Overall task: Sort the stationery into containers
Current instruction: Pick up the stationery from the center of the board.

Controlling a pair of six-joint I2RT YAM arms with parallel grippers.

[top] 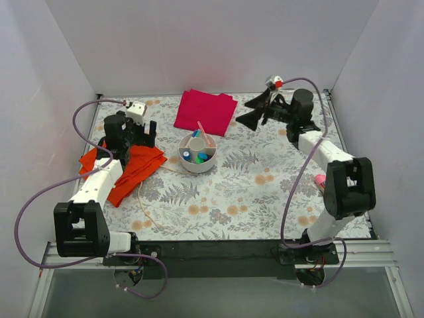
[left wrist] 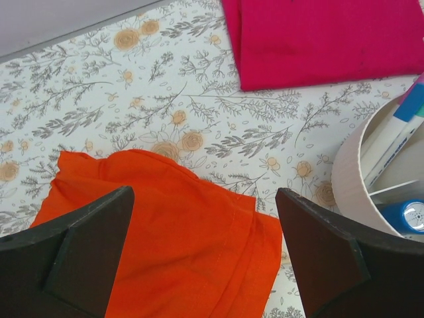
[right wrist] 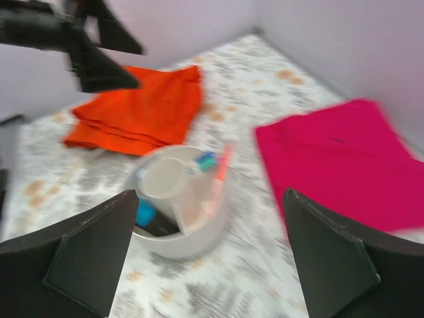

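Black-fingered and spread wide: right gripper (right wrist: 211, 199), nothing between the fingers (right wrist: 86, 258), raised at the far side of the table beside the magenta cloth (right wrist: 344, 159). Looking down from there on the white compartment dish (right wrist: 185, 245), blurred in the wrist view, with a pink pen (right wrist: 220, 175) leaning out and a blue-capped marker (right wrist: 146, 212) inside.

Same story for the left gripper (left wrist: 204, 199): gaping, empty, poised over the orange cloth (left wrist: 179, 225), near the dish. Loaded with most of the stationery by the look of it, mid-table.

Out by the elbow of the right arm (top: 348, 189), well apart from the dish, one small pink piece (top: 320, 179) on the floral table cover (top: 252, 192). Probably the glittery tube, though too small to tell for sure. Seemingly the one left to fetch, so a job for the right side.

Fold back toward the base rather than reaching out; awkward, being so close to its own link. Come down from straight above, fingers set across the narrow width, not along the length. Close gently and low, to stop a round tube rolling away or squirting out. Lift clear before swinging, pass above the pink pen's tip, and release low into a free compartment. Hold the left arm (top: 99, 182) off the dish, to avoid a clash over the rim.
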